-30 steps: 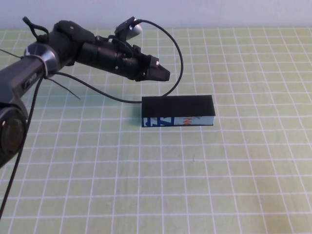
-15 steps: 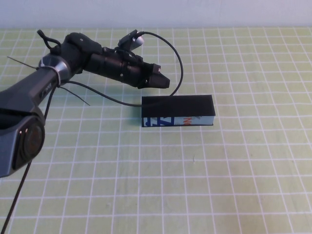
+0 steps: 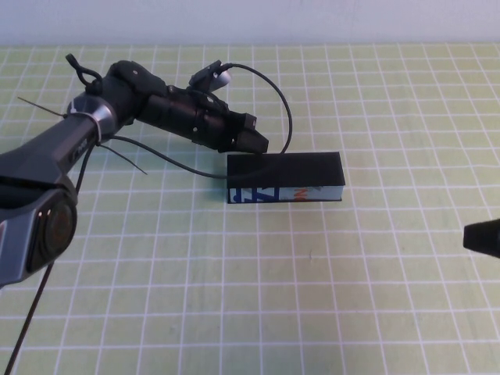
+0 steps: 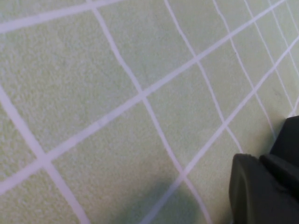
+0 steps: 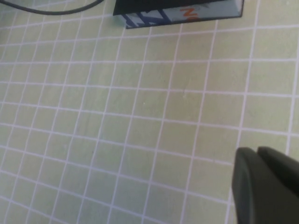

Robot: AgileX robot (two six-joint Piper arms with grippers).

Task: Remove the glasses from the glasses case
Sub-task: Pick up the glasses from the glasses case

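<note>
The glasses case (image 3: 285,178) lies shut in the middle of the green grid mat, its white printed strip facing me. It also shows in the right wrist view (image 5: 177,9). The glasses are hidden. My left gripper (image 3: 255,141) is shut and empty, low over the mat just behind the case's back left corner. In the left wrist view its closed fingers (image 4: 254,186) hang close above the mat. My right gripper (image 3: 482,238) is shut and empty at the right edge of the high view, well to the right and in front of the case, and it shows in its own view (image 5: 257,154).
A black cable (image 3: 285,109) loops from the left wrist camera over the case's left part and back to the left arm. A thin cable (image 3: 117,152) trails on the mat at the left. The mat (image 3: 234,297) spreads out in front of the case.
My left gripper has dropped lower and drawn closer to the case's back left corner. My right gripper has come into view at the right edge.
</note>
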